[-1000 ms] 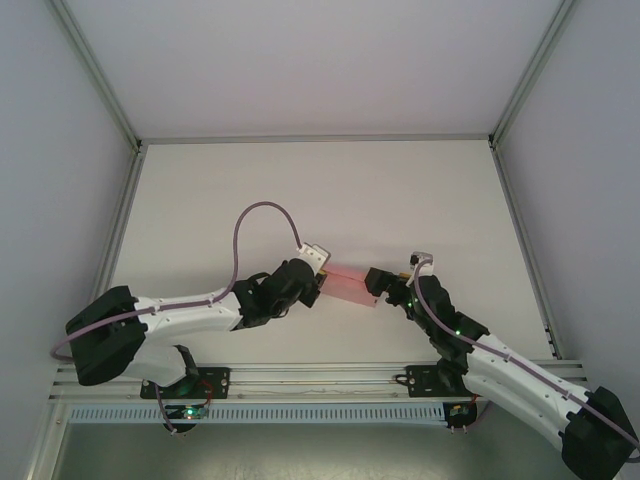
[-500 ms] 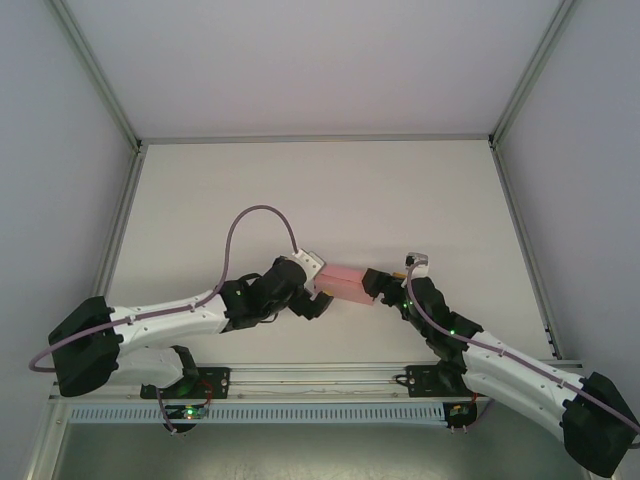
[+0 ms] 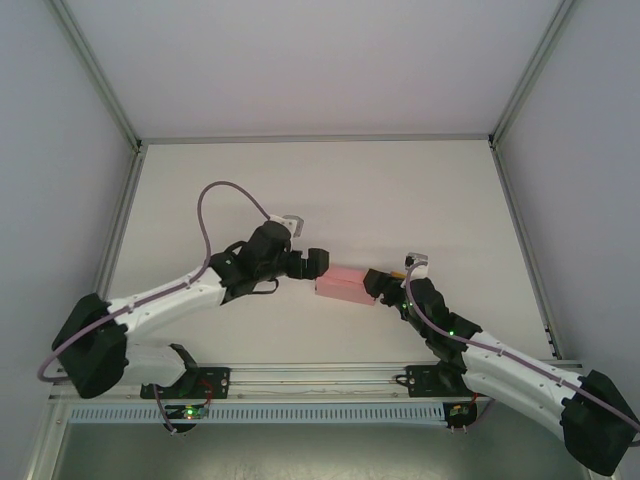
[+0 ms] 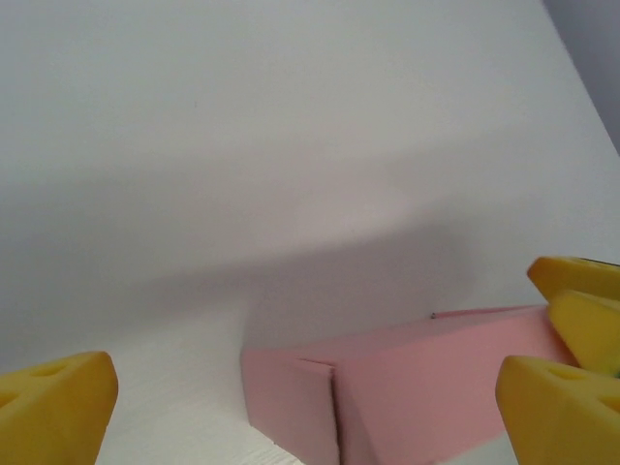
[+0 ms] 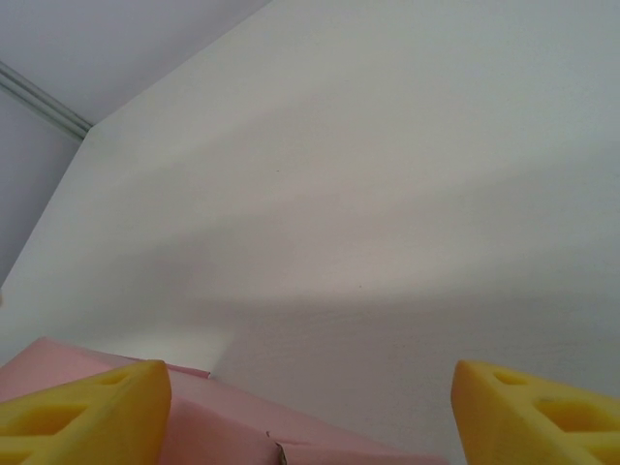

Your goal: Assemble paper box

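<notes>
The pink paper box (image 3: 343, 283) lies on the white table (image 3: 300, 190) as a closed small rectangular box, between the two arms. My left gripper (image 3: 319, 265) is open just off the box's left end, a little behind it. In the left wrist view the box (image 4: 417, 387) sits ahead between the wide-apart yellow fingertips (image 4: 53, 407), its end flap facing the camera. My right gripper (image 3: 376, 285) is open at the box's right end. In the right wrist view the box (image 5: 223, 426) lies low beside the left yellow fingertip (image 5: 82, 412).
White enclosure walls and metal frame posts (image 3: 520, 90) ring the table. An aluminium rail (image 3: 320, 380) with the arm bases runs along the near edge. The right gripper's yellow fingers (image 4: 581, 291) show at the box's far end in the left wrist view.
My left gripper has come off the box's left end, swung up and back to the left. The box has settled flat on the table. The right arm has barely moved.
</notes>
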Controlling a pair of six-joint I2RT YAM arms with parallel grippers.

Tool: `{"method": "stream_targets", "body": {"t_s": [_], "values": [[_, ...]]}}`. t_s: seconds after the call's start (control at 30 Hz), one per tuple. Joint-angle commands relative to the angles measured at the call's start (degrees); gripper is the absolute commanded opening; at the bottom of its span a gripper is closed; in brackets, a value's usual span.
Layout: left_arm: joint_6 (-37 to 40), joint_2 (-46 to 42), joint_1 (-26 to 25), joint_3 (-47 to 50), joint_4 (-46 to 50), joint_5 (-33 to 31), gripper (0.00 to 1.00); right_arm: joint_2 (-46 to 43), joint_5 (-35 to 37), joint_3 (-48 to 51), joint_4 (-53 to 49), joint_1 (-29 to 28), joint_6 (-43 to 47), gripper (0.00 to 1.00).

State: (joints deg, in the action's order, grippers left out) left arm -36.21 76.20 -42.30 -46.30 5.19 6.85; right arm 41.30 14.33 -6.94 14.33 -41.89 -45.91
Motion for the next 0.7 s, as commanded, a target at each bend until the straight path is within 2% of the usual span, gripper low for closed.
{"method": "stream_targets", "body": {"t_s": [0.0,0.13,0.37,0.47,0.57,0.67], "values": [[-5.6,3.6,2.6,1.5,-6.3,10.7,0.95,2.6,0.7,2.6,-6.5,-0.4,3.1,0.75],[-7.0,5.4,4.7,3.7,-11.9,15.3,0.84,3.7,0.7,2.2,-6.5,-0.3,3.0,0.75],[-6.5,5.5,4.9,8.8,-17.2,15.2,0.77,3.6,1.4,2.6,-5.8,-0.3,2.8,0.74],[-6.7,6.9,4.8,10.3,-19.6,15.7,0.68,3.9,1.5,2.9,-5.5,-0.1,3.1,0.72],[-6.8,8.4,4.8,11.5,-21.7,15.6,0.51,4.9,0.7,3.3,-3.8,-0.1,4.5,0.71],[-7.5,9.7,4.8,13.0,-24.3,16.4,0.43,6.6,-1.0,4.5,-0.3,0.2,6.7,0.69]]}}
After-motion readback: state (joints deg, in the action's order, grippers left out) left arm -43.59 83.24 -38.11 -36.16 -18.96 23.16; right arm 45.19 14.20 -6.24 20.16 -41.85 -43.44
